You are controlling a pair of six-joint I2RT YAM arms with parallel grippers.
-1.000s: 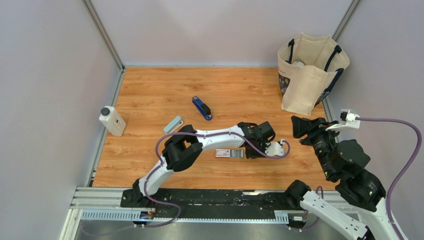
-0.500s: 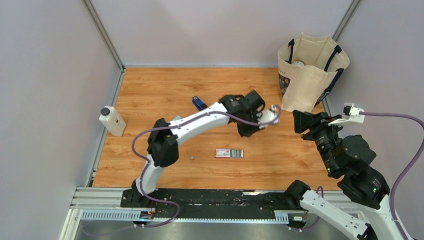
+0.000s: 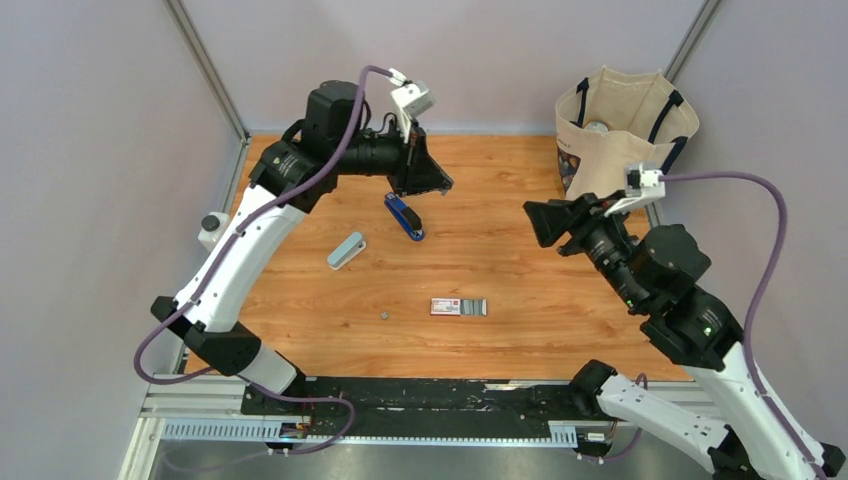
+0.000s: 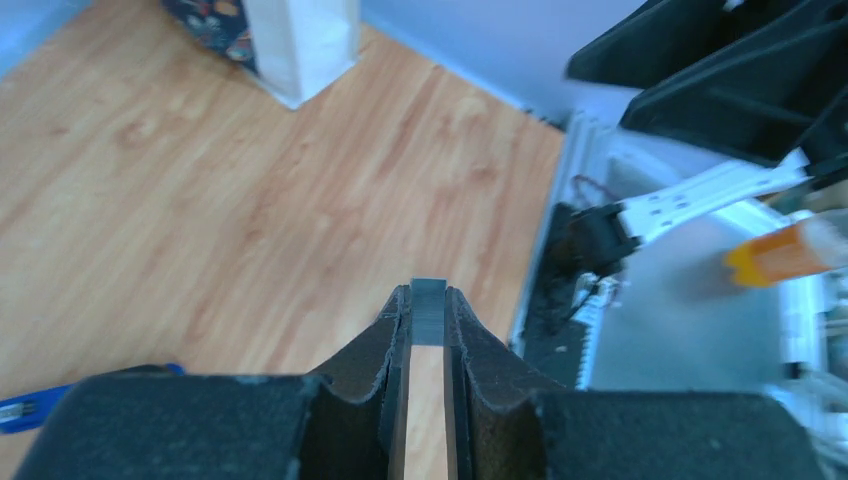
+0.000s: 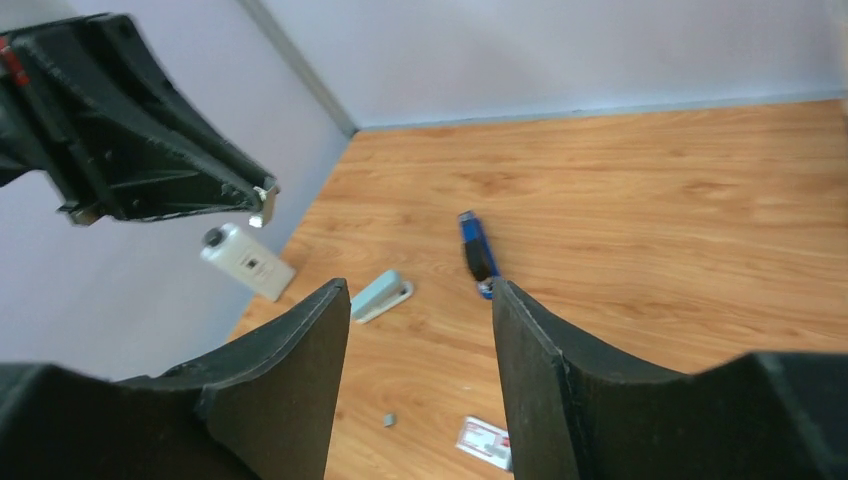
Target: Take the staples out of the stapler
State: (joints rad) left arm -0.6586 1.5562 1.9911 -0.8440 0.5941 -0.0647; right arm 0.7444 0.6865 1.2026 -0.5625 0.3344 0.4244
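Note:
The dark-blue stapler (image 3: pixel 404 216) lies on the wooden table at the back middle, seen also in the right wrist view (image 5: pixel 478 253) and as a blue sliver at the left wrist view's lower left edge (image 4: pixel 20 410). My left gripper (image 3: pixel 443 186) hangs high in the air just above and behind it, shut on a short grey strip of staples (image 4: pixel 428 314) pinched at its fingertips (image 4: pixel 428 295). A tiny grey bit (image 3: pixel 384 316) lies loose on the table. My right gripper (image 3: pixel 530 215) is raised at the right, open and empty (image 5: pixel 418 290).
A red-and-white box (image 3: pixel 459 307) lies at the table's middle front. A pale grey-blue small stapler sits left of the dark-blue one. A white bottle (image 5: pixel 245 260) stands at the left edge and a canvas bag (image 3: pixel 620 150) at the back right corner.
My left arm has lifted from beside the red-and-white box and swung up and back-left over the stapler. The right gripper has moved left and opened wider.

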